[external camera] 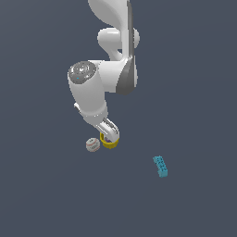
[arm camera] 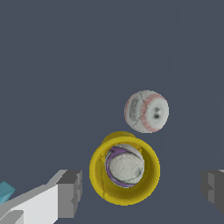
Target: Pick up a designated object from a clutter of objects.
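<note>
Gripper (arm camera: 140, 188) fingers (arm camera: 70, 192) spread wide, holding nothing; straddles yellow round cup w/ pale ball inside (arm camera: 124, 171), not the target. Small whitish-grey ball w/ faint red stitch lines (arm camera: 146, 111) sits just beside cup, apart from it. Probably misaligned; needs shift toward ball. Teal studded brick (external camera: 160, 166) lies well apart.

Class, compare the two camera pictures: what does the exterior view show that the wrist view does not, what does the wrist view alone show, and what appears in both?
Only the exterior view shows the whole white arm and the entire teal brick, lying apart toward that view's right.

Only the wrist view shows the pale ball inside the yellow cup, the red stitching on the baseball, and the gripper open, straddling the cup.

Both show the baseball beside the cup on the dark floor.
</note>
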Robot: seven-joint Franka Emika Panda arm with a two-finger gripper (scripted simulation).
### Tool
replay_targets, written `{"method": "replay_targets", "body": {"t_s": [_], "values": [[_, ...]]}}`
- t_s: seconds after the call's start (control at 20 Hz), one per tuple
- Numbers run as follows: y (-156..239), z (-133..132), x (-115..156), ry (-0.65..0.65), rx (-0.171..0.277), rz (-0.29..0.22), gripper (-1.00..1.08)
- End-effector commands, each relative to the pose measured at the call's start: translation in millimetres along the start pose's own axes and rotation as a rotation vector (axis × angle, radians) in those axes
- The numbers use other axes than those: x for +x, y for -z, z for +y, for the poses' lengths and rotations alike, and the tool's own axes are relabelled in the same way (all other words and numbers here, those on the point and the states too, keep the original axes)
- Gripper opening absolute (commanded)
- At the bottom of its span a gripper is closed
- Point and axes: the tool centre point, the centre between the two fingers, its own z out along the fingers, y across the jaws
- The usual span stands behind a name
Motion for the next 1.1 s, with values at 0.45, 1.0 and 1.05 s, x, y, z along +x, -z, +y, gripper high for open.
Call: {"method": "replay_targets", "body": {"t_s": [0.45, 1.0, 1.05], "values": [[-51, 28, 34, -0.357, 0.010, 0.041, 1.00], [-64, 37, 43, -0.450, 0.011, 0.056, 1.00], [-64, 37, 43, -0.450, 0.011, 0.056, 1.00]]}}
